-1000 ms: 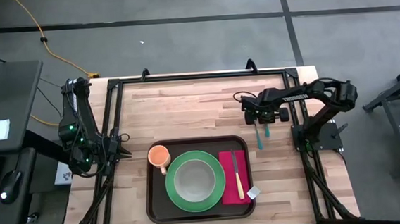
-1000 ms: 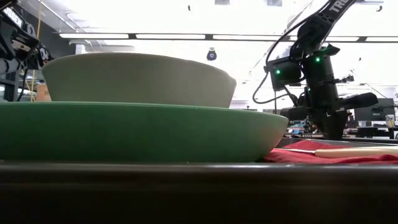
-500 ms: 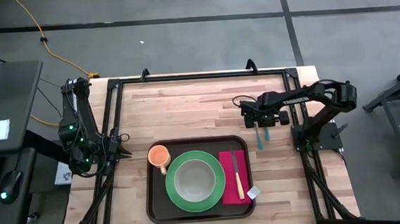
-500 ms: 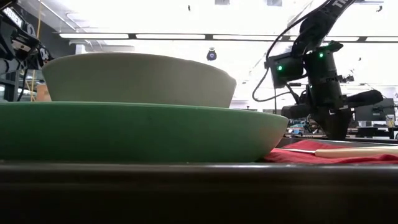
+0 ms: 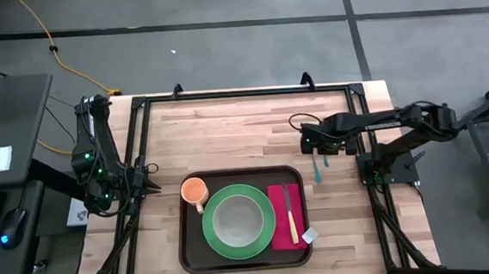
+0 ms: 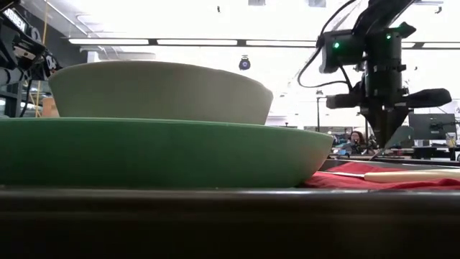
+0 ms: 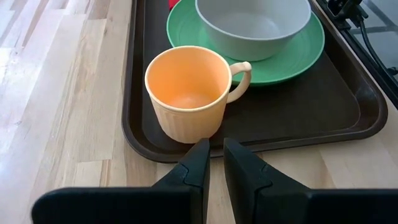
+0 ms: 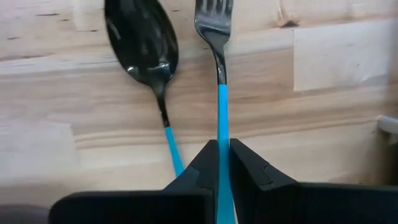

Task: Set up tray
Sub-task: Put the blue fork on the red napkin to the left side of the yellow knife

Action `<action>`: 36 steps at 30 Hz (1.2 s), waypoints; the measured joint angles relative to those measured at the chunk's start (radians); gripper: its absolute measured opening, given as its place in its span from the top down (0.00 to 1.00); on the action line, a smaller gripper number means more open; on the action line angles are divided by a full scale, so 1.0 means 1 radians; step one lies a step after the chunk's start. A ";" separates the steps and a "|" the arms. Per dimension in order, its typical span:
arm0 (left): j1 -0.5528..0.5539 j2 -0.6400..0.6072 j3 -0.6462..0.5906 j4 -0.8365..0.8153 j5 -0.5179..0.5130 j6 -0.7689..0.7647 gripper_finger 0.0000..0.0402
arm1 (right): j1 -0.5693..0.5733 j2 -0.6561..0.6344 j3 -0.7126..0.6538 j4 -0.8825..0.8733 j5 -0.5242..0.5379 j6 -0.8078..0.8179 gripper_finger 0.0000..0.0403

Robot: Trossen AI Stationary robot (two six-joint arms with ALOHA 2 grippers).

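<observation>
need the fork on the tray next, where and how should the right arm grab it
Grip the fork on its thin blue handle, coming straight down from above, since it lies flat on the table. Keep the fingers astride the handle, as the right gripper already has them. The spoon lies alongside, so stay clear of that side. The left gripper waits by the tray.

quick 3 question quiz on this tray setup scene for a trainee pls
1. True or false: the orange cup stands on the tray.
2. Which utensil handle runs between the right gripper fingers? A) spoon B) fork C) knife
3. Fill in: the bowl sits on the green ____.

Key:
1. True
2. B; the fingers look closed on the blue handle.
3. plate

The left gripper waits partly open beside the tray near the cup.
</observation>
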 joint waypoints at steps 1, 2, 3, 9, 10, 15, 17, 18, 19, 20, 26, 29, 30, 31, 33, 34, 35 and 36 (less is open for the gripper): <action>0.000 0.000 0.000 0.000 0.000 0.000 0.80 | 0.009 -0.008 0.000 0.000 0.002 0.011 0.98; 0.000 0.000 0.000 0.000 0.000 0.000 0.80 | 0.018 -0.014 0.000 0.000 0.005 0.021 0.98; 0.000 0.000 0.000 0.000 0.000 0.000 0.80 | 0.027 -0.016 0.000 0.000 0.010 0.028 0.99; 0.000 0.000 0.000 0.000 0.000 0.000 0.80 | 0.062 -0.017 0.000 -0.007 0.016 0.064 1.00; 0.000 0.000 0.000 0.000 0.000 0.000 0.80 | 0.064 -0.017 0.000 -0.014 0.016 0.065 1.00; 0.000 0.000 0.000 0.001 0.000 0.000 0.80 | 0.065 -0.017 0.000 -0.023 0.020 0.072 1.00; 0.000 0.000 0.000 0.001 0.000 0.000 0.80 | 0.065 -0.017 0.000 -0.020 0.026 0.079 0.99; 0.000 0.000 0.000 0.000 0.000 0.000 0.80 | 0.065 -0.017 0.000 -0.018 0.027 0.080 0.99; 0.000 0.000 0.000 0.000 0.000 0.000 0.80 | 0.065 -0.017 0.000 -0.015 0.027 0.080 0.99; 0.000 0.000 0.000 0.000 0.000 0.000 0.80 | 0.065 -0.017 0.000 -0.011 0.027 0.080 0.99; 0.000 0.000 0.000 0.000 0.000 0.000 0.80 | 0.065 -0.017 0.000 0.007 0.087 0.080 1.00; 0.000 0.000 0.000 0.000 0.000 0.000 0.80 | 0.064 -0.017 0.000 0.030 0.136 0.079 0.98; 0.000 0.000 0.000 0.000 0.000 0.000 0.80 | 0.064 -0.017 0.000 0.035 0.147 0.070 0.97; 0.000 0.000 0.000 0.000 0.000 0.000 0.80 | 0.064 -0.017 0.000 0.039 0.156 0.059 0.96; 0.000 0.000 0.000 0.000 0.000 0.000 0.80 | 0.057 -0.017 0.000 0.040 0.158 0.036 0.93; 0.000 0.000 0.000 0.000 0.000 0.000 0.80 | 0.052 -0.017 0.000 0.040 0.156 0.020 0.90; 0.000 0.000 0.000 -0.001 0.000 0.000 0.80 | 0.045 -0.017 0.000 0.040 0.155 0.006 0.88; 0.000 0.000 0.000 -0.002 0.000 0.000 0.80 | 0.037 -0.015 0.000 0.040 0.157 -0.004 0.85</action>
